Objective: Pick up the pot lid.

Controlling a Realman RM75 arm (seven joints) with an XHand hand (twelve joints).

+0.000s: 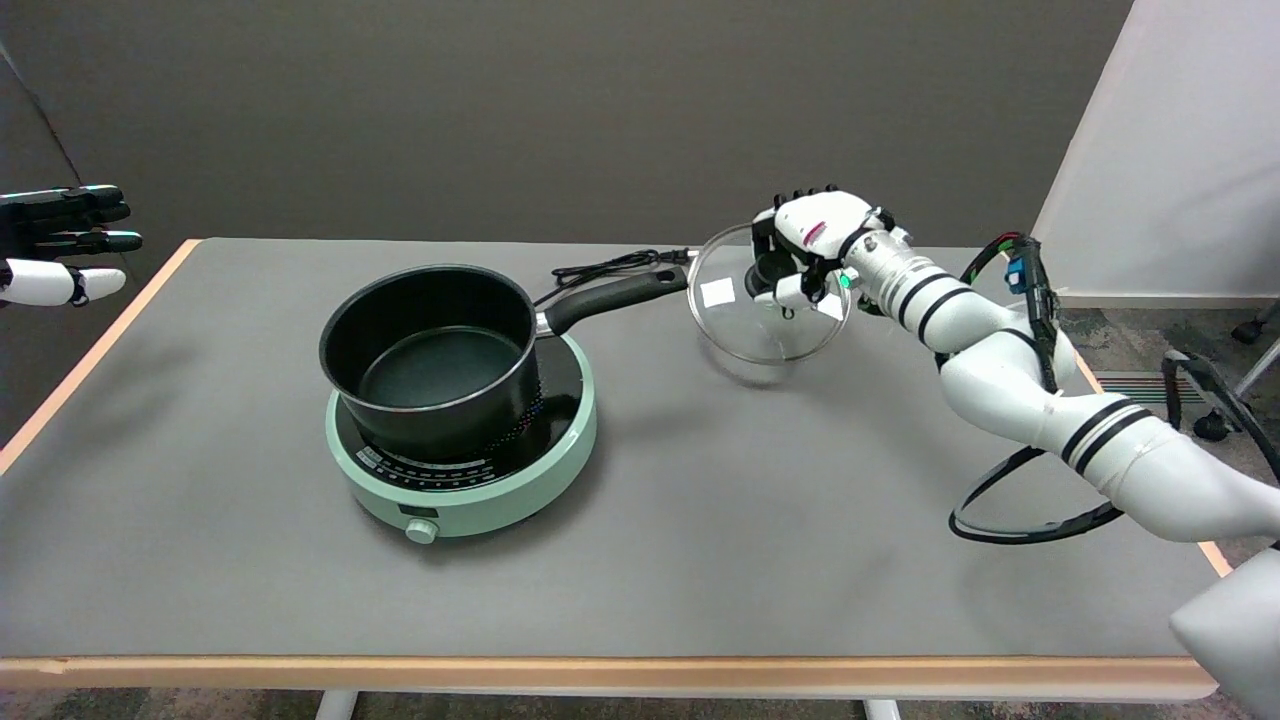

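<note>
The right arm (1060, 400) reaches in from the near right corner and stretches up and across the desk (700, 540) toward its far side, banded in black at the forearm and wrist, with a black cable looping under it near the desk's right edge. At its end the right hand (810, 255) is turned with its white back upward and its fingers (800, 192) curled down and inward, closed around the black knob (772, 270) of the pot lid (765, 305).

Nearer than the hand and well to its left, a pale green hot plate (470, 480) sits on the desk with a black saucepan (430, 350) standing on it, open at the top. The pan's black handle (615, 298) points toward the hand and ends just left of the lid's rim. A black power cord (610, 265) lies beyond the handle, running toward the lid.

The pot lid is clear glass with a metal rim and white light reflections, held by its knob directly under the hand's fingers. It hangs tilted, its far edge higher, above its shadow on the desk, apart from the saucepan.
</note>
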